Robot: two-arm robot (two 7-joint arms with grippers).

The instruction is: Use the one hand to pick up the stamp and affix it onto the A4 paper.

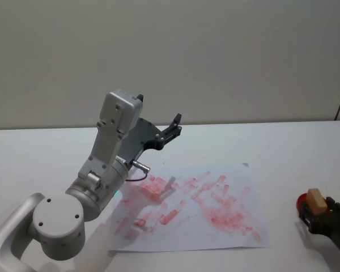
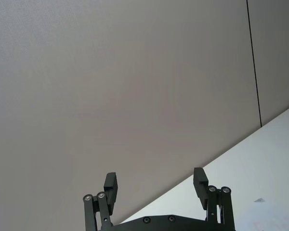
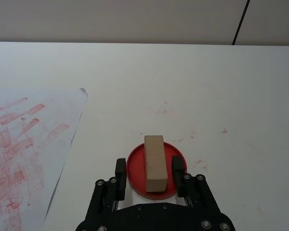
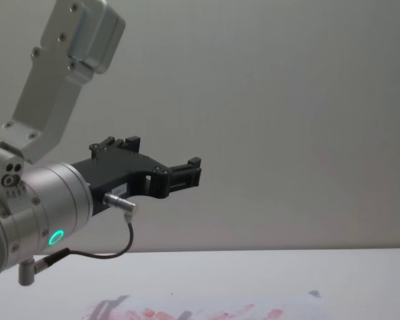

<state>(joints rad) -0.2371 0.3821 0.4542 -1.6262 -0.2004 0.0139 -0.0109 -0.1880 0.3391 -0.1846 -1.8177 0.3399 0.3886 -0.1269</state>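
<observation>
The stamp (image 3: 154,163), a pale tan wooden block, lies on a round red ink pad (image 3: 135,168). In the head view the stamp (image 1: 314,199) sits at the table's near right. My right gripper (image 3: 149,169) is open, one black finger on each side of the stamp with a small gap to either side. The A4 paper (image 1: 215,226), white and covered in red marks, lies at the table's middle, to the left of the pad. My left gripper (image 1: 174,126) is held up in the air over the paper's far left part, open and with nothing in it (image 2: 155,182).
The left arm's grey links and silver wrist (image 1: 110,170) rise over the paper's left side. The white table (image 3: 207,86) has a few faint red specks near the pad. A plain wall stands behind the table.
</observation>
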